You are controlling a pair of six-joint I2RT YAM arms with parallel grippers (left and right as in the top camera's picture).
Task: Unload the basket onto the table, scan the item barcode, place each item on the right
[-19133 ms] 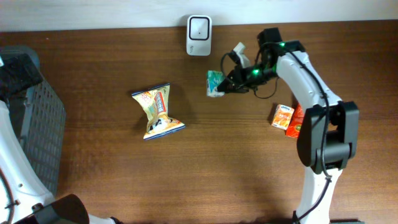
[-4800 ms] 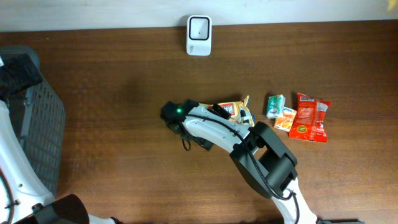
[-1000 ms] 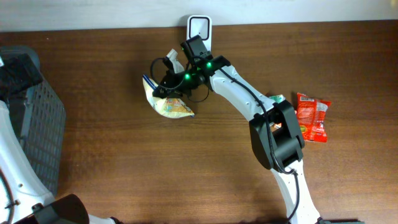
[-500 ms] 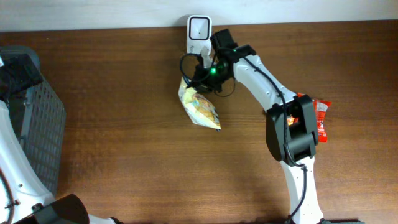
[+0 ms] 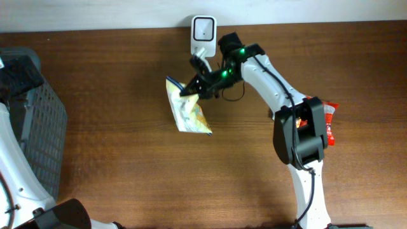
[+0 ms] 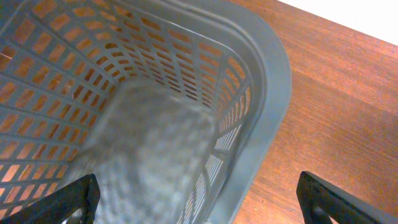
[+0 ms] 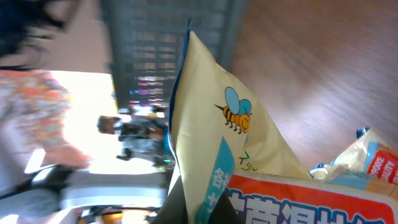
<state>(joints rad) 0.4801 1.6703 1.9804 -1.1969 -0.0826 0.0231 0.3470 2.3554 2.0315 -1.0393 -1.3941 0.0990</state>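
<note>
Overhead view of a dark wooden table [image 5: 114, 178]. The right pincer [image 5: 194, 87] is clamped tight on the top edge of a snack bag [image 5: 187, 109], which hangs tilted above the table, just in front and to the left of the white scanner [image 5: 203, 27] at the back edge.

What could go wrong: the hold is only on a thin pinch at the bag's rim, so the bag may swing, twist or slip out as the arm turns it. No barcode can be seen in any view, so the wrong face may be offered to the scanner. Creases in the shiny wrapper could also bend the code or throw glare. The wrist is close to the scanner and could knock it.

The bag is pale yellow, puffy and crumpled, with a blue seam. The right wrist view shows a cartoon bee on it [image 7: 236, 109] above a red band with white lettering.

The left pincer [image 6: 199, 202] is spread fully, holding nothing, above a grey basket [image 6: 270, 93], well apart from the bag
</note>
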